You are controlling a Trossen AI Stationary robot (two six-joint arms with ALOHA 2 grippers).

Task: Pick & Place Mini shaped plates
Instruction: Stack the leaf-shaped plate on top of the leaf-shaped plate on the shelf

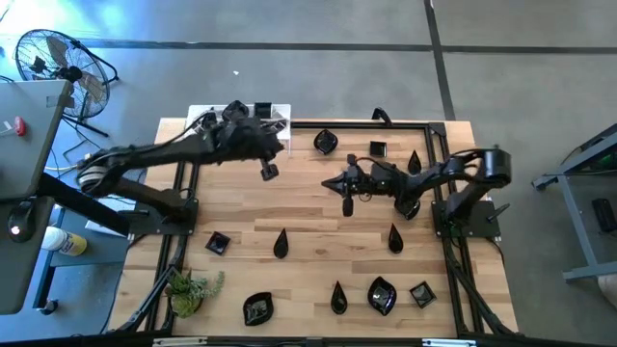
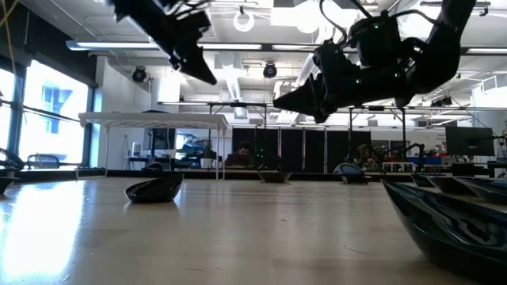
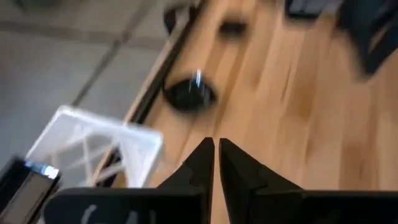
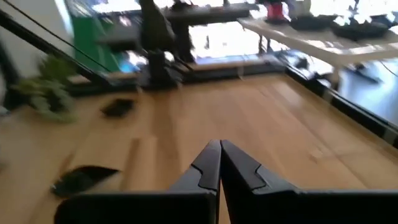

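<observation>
The left gripper (image 1: pixel 269 172) is seen closed and empty, raised over the table's rear left part. The right gripper (image 1: pixel 348 205) is also closed on nothing, held above the table's middle. The plates (image 1: pixel 281 244) are scattered over the wood, none in a gripper. A round plate (image 3: pixel 189 94) lies just ahead of the left fingers, beside the frame; the right arm is judged nearer to it. The white rack (image 3: pixel 93 149), close by, appears to hold a square plate.
</observation>
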